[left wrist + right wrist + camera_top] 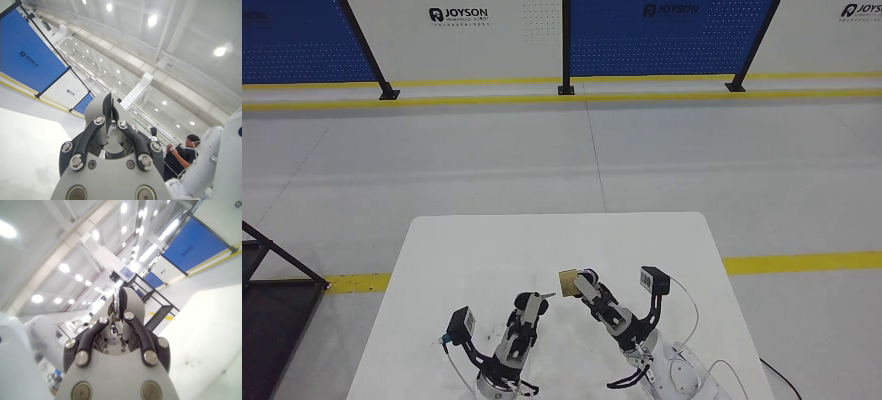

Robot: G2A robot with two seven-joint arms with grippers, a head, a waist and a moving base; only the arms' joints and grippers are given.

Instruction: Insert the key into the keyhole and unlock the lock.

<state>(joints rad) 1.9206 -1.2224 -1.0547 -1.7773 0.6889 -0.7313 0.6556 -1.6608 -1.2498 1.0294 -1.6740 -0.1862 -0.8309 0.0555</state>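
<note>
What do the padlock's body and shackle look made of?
Padlock body: probably brass, a yellow-gold metallic block in the top view. Shackle: probably polished or chromed steel, mirror-bright silver with sharp reflected highlights, though plating cannot be confirmed.

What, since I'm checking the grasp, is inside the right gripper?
The lock, its shiny shackle pinched in the right gripper; the top view shows its brass body. Its keyhole is hidden.

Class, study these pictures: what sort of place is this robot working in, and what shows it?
Most likely a factory hall or test area: blue and white partition panels on black posts fence the space, yellow lines mark the grey floor, and the high beamed ceiling carries rows of round lights.
</note>
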